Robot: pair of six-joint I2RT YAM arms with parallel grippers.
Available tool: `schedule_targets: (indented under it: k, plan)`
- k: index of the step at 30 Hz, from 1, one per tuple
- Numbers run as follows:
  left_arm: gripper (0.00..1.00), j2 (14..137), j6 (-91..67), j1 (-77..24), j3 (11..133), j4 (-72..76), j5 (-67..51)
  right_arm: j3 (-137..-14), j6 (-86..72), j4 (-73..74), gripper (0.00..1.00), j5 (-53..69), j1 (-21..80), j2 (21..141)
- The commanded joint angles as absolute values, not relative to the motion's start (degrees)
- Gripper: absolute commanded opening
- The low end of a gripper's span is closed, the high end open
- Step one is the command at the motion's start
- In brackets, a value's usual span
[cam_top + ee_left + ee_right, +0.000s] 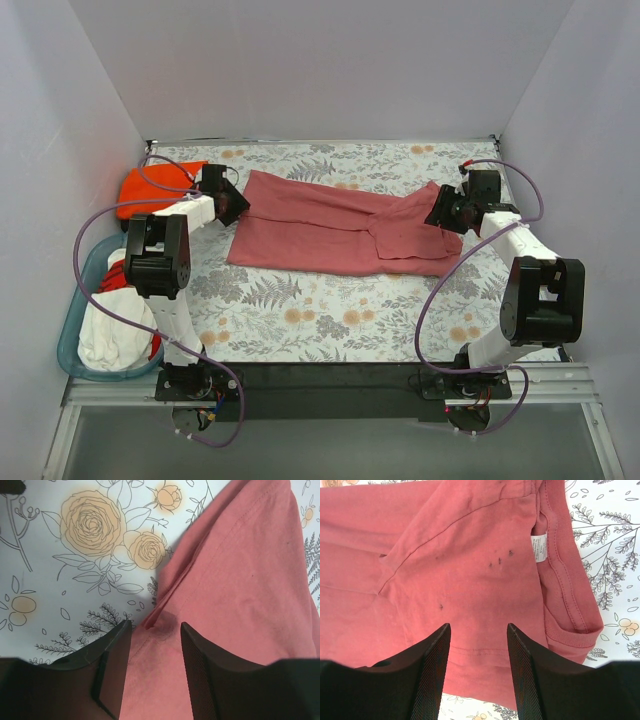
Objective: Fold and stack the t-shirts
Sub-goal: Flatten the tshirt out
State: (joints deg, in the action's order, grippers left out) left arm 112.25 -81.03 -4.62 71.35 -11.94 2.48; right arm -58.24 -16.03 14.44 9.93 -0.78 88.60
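Left hand (155, 630) and right hand (479, 630) gape open over the rose-red t-shirt (320, 225); pinching one layer would skew the fold.

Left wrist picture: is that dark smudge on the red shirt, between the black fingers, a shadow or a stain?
Likely a shadow: in the left wrist view it sits right at the left end effector on the rose-red t-shirt, soft-edged; the right wrist view is evenly lit, its white label sharp; the top view shows no glare.
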Motion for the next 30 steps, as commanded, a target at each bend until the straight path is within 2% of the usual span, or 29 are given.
schedule_targets:
  k: [1,30]
  plan:
    - [0.41,110.1,-81.2,-4.7,73.6,-12.0,0.7,-57.7,-15.0,12.0,0.56,11.1,-1.1,87.0]
    - [0.41,109.2,-80.9,-4.9,75.0,-14.1,0.5,-57.4,-14.9,12.0,0.55,11.1,-1.1,88.1]
